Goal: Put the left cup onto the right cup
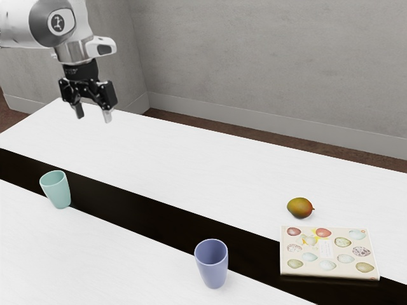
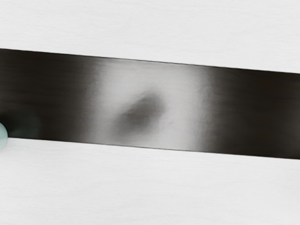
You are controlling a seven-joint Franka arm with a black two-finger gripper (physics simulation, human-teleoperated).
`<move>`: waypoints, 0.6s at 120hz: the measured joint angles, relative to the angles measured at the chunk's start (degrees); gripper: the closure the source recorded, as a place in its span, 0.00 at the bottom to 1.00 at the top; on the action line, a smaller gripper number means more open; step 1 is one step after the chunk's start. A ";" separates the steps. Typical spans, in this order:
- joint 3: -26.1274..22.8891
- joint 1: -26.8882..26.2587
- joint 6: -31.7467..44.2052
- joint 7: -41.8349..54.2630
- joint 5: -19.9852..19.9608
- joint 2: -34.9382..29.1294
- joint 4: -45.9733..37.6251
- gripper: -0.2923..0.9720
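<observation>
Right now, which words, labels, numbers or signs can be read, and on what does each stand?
No words or numbers can be read.
Book: egg pictures on the cover; any print is too small to read.
Emblem on the arm: round, no letters legible.

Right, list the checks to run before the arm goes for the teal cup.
1. Gripper open, holding nothing: ok.
2. Teal cup upright, nothing crowding it: ok.
3. Blue cup upright, mouth up: ok.
4. Mango and book apart from both cups: ok.
5. Gripper lined up over the teal cup: not ok; it hangs high above the table, not centred on the cup.
6. Teal cup's base fits the blue cup's rim: cannot tell.
</observation>
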 joint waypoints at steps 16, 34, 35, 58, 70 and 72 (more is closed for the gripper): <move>0.13 -0.34 4.17 0.63 0.01 0.10 -4.96 0.25; 0.15 0.43 8.05 1.21 0.09 0.36 -7.90 0.25; 0.15 0.51 8.23 1.24 0.10 0.36 -8.02 0.25; 0.06 3.92 12.37 1.78 0.24 0.39 -10.73 0.25; -0.01 6.87 13.59 2.08 0.27 0.33 -10.93 0.25; -0.01 7.41 13.74 2.13 0.28 0.32 -10.96 0.25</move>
